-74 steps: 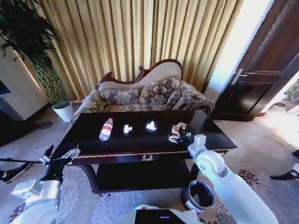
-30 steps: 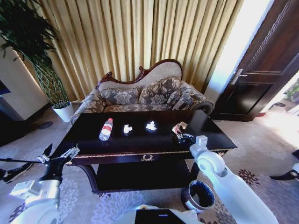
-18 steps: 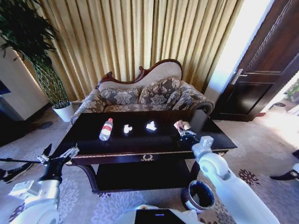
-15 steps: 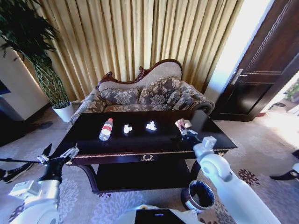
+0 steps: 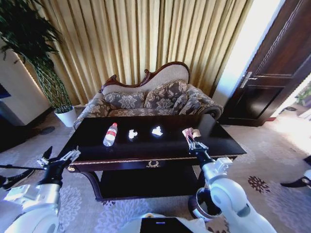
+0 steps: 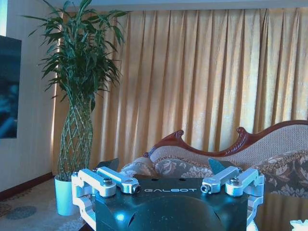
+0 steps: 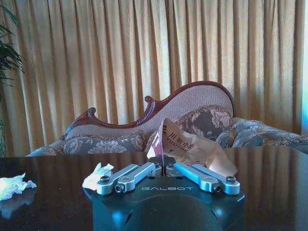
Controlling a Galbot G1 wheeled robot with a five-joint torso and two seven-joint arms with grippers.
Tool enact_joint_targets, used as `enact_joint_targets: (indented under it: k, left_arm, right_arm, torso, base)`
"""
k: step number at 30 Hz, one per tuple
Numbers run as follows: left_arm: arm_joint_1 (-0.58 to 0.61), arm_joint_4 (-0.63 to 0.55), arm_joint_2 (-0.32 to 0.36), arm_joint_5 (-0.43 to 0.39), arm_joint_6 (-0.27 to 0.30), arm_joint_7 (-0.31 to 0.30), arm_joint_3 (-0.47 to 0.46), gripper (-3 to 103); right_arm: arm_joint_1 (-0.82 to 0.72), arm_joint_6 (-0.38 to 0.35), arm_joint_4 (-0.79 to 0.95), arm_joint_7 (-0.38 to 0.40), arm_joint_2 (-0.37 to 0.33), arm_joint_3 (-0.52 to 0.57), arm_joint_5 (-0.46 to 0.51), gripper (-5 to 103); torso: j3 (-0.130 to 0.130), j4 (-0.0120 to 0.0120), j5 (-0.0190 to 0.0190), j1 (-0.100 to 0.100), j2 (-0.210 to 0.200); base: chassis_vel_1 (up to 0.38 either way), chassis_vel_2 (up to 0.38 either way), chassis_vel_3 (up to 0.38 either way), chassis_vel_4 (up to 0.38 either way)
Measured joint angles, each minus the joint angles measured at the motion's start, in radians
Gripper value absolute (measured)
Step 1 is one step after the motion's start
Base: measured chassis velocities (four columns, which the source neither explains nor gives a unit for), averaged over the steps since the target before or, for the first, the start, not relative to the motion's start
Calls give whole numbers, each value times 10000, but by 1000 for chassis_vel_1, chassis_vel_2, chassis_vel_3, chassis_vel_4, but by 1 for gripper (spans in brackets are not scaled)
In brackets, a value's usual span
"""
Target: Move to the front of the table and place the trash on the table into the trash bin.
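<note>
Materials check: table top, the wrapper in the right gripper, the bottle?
Table: looks like dark lacquered wood; the glossy top mirrors the curtains.
Wrapper, pinched in the right gripper: thin crinkled paper or film, reddish-tan with print; which of the two is unclear.
Bottle: clear plastic by its look, red cap, red-white label.
Left gripper is open, off the table's left end.

The glossy dark mahogany table (image 5: 97, 141) carried a lying clear plastic bottle (image 5: 111, 134) and two crumpled white paper wads (image 5: 132, 133). The reddish-tan wrapper (image 5: 188, 132) hung above it.
</note>
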Motion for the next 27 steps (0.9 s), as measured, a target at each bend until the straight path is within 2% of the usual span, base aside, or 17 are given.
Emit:
enact_joint_targets:
  k: [10,21,27]
  left_arm:
    - [55,0,55,2,9,0,42,100]
    - [108,0,51,0,24,1,70,100]
    - [137,0,101,-2,14,2,39,100]
  right_arm:
    - [40,15,38,3,-2,0,-36,0]
    - [8,179,-116,6,60,-56,191,0]
    - [-377,149,-309,15,16,335,201,0]
  torso:
    - [1,0,1,2,-2]
    - [-3,1,1,-10,6]
    - [0,1,2,-6,3]
  base:
    - [60,-61,-53,53]
    - [155,-151,-164,167]
    - [24,-18,-29,34]
